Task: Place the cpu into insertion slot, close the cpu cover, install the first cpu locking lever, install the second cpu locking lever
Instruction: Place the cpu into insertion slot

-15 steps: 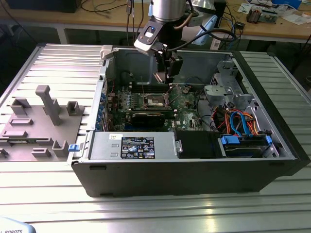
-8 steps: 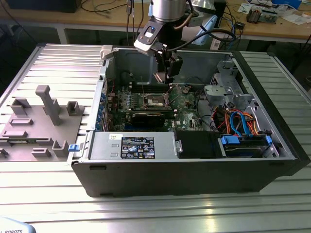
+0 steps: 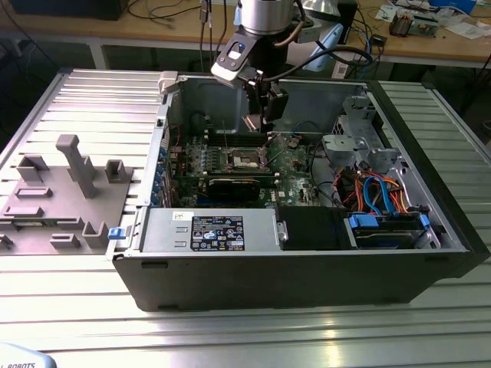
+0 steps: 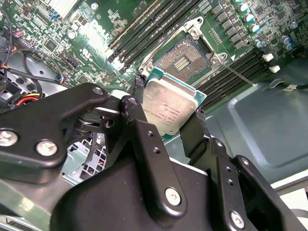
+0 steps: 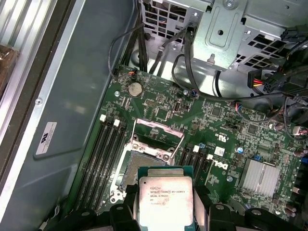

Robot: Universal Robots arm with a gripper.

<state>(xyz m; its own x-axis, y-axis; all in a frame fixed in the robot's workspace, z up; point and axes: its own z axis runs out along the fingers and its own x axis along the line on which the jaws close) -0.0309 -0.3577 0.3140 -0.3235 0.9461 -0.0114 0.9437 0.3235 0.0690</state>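
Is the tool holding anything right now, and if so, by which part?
Yes. The tool grips the small flat square silvery-grey cpu by two opposite side edges, its metal face uncovered, near the open socket.

Black end effector (image 4: 169, 105) with silver screws (image 4: 46, 147) on a silvery arm (image 3: 265, 14).

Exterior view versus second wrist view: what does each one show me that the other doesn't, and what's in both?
Exterior view: the whole open case on a ribbed table, grey blocks at the exterior view's left, and blue cables. Second wrist view: the cpu up close, its silvery face pinched between black fingers, not yet in the socket. Both: the gripper, the green motherboard and that open socket.
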